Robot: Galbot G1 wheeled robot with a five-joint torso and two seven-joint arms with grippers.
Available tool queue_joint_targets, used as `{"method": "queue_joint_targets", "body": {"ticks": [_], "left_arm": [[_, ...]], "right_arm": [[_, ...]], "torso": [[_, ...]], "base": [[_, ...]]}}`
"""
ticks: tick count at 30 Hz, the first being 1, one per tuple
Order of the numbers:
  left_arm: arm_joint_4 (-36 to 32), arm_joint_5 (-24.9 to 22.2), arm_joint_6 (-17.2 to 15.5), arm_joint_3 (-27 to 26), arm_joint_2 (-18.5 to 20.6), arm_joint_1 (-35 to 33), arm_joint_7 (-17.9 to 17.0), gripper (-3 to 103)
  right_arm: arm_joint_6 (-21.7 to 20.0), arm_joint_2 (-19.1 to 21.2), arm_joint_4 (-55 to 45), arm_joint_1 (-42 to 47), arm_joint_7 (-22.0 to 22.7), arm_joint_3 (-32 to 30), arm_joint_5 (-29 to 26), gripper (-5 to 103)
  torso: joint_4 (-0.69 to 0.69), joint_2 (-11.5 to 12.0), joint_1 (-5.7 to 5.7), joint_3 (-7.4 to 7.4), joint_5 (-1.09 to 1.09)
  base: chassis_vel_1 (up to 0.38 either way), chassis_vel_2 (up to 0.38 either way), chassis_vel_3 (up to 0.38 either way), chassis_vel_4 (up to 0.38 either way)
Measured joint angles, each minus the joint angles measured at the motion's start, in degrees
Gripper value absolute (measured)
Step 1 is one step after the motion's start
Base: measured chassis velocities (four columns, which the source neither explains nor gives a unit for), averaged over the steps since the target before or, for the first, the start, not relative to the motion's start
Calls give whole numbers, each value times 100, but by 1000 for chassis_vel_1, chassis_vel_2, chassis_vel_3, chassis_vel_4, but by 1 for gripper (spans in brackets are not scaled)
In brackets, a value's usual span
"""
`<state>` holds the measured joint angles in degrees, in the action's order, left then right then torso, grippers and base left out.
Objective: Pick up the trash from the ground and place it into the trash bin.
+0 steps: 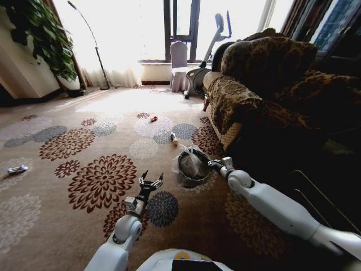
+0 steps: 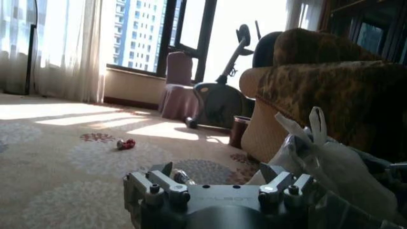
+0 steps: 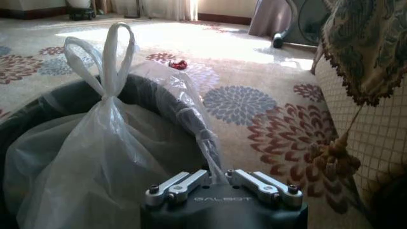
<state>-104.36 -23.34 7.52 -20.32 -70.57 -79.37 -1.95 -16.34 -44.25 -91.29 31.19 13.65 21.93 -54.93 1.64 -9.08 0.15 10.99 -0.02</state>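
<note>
Down on the flowered carpet (image 1: pixel 84 135), the trash bin (image 1: pixel 192 166) sits close to the front corner of the patterned sofa (image 1: pixel 254 90), its black rim wrapped in a crinkled, see-through plastic liner (image 3: pixel 95 157). The liner is bunched and knotted into two loops that stand up above the rim. The right gripper (image 1: pixel 213 164) is at the bin's edge on the sofa side; in the right wrist view its fingers (image 3: pixel 170 187) are drawn narrow, closed on the rim of the bin where the liner folds over it, with the knotted loops just beyond them.

The left gripper (image 1: pixel 151 182) hangs low over the carpet beside the bin, apart from it, with its fingers (image 2: pixel 164 183) spread wide and nothing between them. Just past those fingers, in the left wrist view, part of a small bottle (image 2: pixel 183 177) lies on the carpet, near but not touched; the head view shows this bottle (image 1: pixel 174 139) beyond the bin. Farther out, toward the window, a small red scrap (image 1: pixel 153 119) lies on a pale flower of the carpet, well away from both grippers. A flattened white piece of litter (image 1: pixel 17 169) lies far off on the robot's left side of the floor.
</note>
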Motion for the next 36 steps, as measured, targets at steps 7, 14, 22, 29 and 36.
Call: {"method": "queue_joint_targets", "body": {"ticks": [7, 14, 22, 29, 36], "left_arm": [[709, -43, -1, 47, 35, 482, -94, 90], [1710, -48, -2, 197, 64, 1226, -146, 88], [3324, -324, -151, 576, -62, 2410, -97, 88], [4611, -342, -245, 1224, -218, 3118, 93, 88], [5349, -308, -263, 1557, -478, 3524, 165, 88]], "right_arm": [[16, -3, -109, 35, 11, -2, -24, 0], [77, 117, -468, 231, 269, 11, 0, 0], [95, 249, -945, 284, 352, 116, -9, 0], [190, 294, -1052, 231, 130, 205, -1, 0], [213, 310, -1087, 108, -1, 276, 39, 0]], "torso": [[2, 0, 0, 0, 0], [1, 0, 0, 0, 0], [3, 2, 4, 2, 3], [0, 0, -5, -4, 5], [3, 1, -2, -1, 5]], "base": [[-324, 339, 344, -330], [-357, 359, 376, -363], [-251, 266, 233, -248], [0, 0, -18, 6], [13, -25, -20, 21]]}}
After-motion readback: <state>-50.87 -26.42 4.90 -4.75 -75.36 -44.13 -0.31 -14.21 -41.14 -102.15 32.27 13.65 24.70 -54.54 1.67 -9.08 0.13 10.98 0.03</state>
